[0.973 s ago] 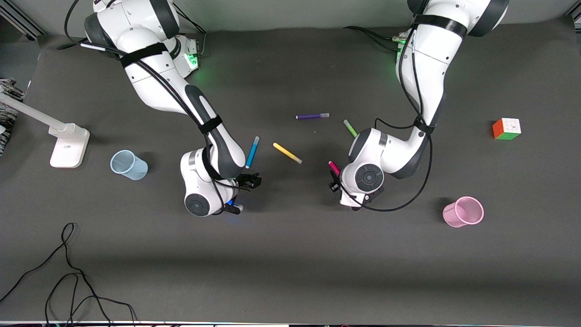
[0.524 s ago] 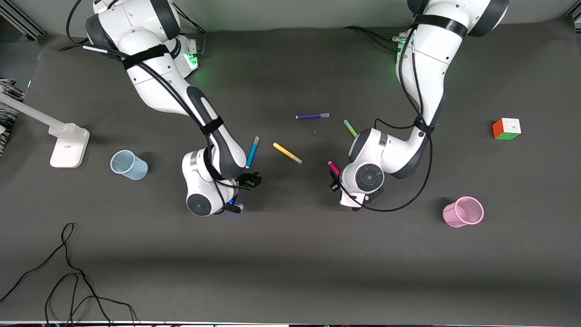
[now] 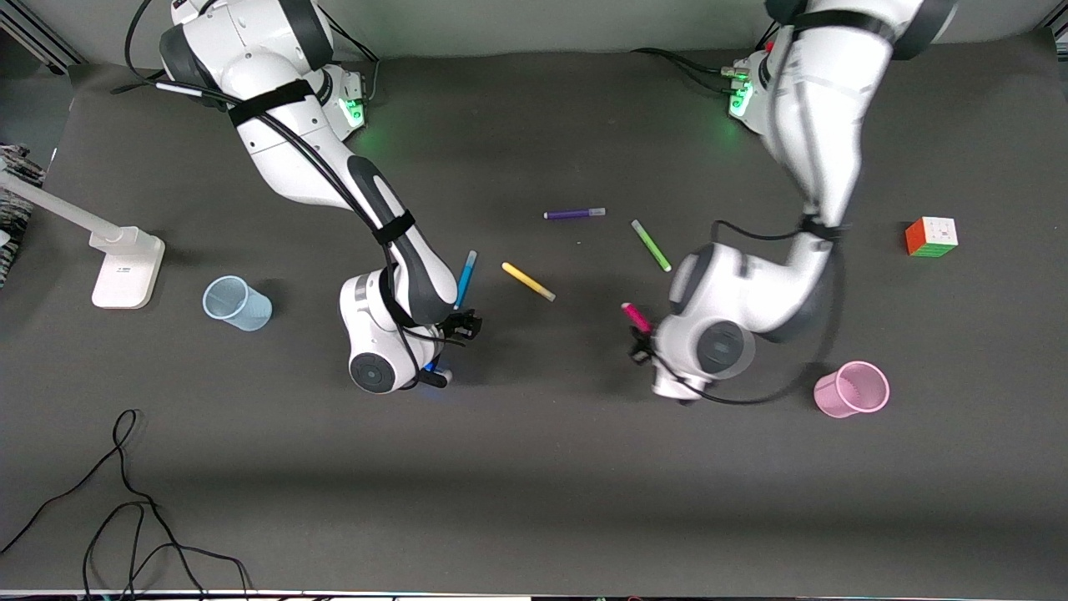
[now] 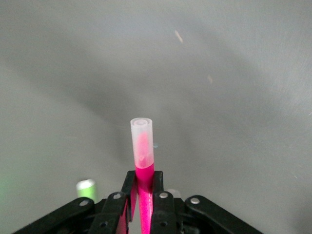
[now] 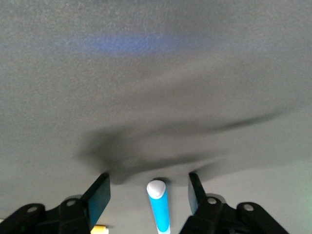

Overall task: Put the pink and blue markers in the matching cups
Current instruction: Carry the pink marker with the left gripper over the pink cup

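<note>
Gripping the pink marker [image 4: 143, 161] near its lower body, the left gripper [image 4: 142, 195] has both fingers pressed against the barrel, with the pale cap standing up past them. In the front view that marker [image 3: 636, 317] is carried over bare table, between the yellow marker [image 3: 528, 281] and the pink cup [image 3: 852, 389], well apart from the cup.

The right gripper [image 5: 148, 192] has its fingers apart, one on each side of the blue marker [image 5: 158, 204] and touching neither side. In the front view the blue marker [image 3: 464, 280] slants out from under the right wrist; whether it rests on the table cannot be told. The blue cup [image 3: 237, 303] stands toward the right arm's end, well apart.

Risks, as judged:
- The pink marker is pinched low, so it could pivot in the grip and strike the cup rim.
- Both cups look light; an off-centre drop could tip them.
- An uneven closing of the spread fingers could roll the blue marker aside.
</note>
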Action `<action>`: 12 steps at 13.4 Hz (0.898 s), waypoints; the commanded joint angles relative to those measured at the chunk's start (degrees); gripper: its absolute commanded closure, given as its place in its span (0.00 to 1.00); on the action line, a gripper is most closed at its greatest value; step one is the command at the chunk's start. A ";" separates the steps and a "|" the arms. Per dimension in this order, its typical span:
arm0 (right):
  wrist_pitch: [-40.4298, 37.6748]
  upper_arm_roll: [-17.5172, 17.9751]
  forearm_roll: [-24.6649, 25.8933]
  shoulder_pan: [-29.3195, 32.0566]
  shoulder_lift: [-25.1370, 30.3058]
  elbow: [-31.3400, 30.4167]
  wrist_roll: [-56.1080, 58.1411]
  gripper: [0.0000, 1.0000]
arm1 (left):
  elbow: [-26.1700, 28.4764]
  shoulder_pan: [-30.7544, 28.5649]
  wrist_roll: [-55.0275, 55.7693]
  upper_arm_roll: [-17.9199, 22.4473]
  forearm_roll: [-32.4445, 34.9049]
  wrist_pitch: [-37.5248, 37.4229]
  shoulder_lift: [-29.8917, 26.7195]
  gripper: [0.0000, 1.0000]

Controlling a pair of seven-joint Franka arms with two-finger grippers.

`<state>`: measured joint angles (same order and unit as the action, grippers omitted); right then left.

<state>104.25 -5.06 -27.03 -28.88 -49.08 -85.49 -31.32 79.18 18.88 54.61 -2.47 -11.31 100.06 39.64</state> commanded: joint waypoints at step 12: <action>-0.45 -0.65 -0.66 -0.56 1.10 -1.70 -1.02 0.02 | -15.46 -32.13 -41.60 -1.49 -12.46 -12.52 7.81 1.00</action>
<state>103.13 -5.42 -27.05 -28.89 -48.69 -86.04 -31.39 66.22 -9.16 14.26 -2.98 -18.28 88.67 44.31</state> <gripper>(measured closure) 0.344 0.828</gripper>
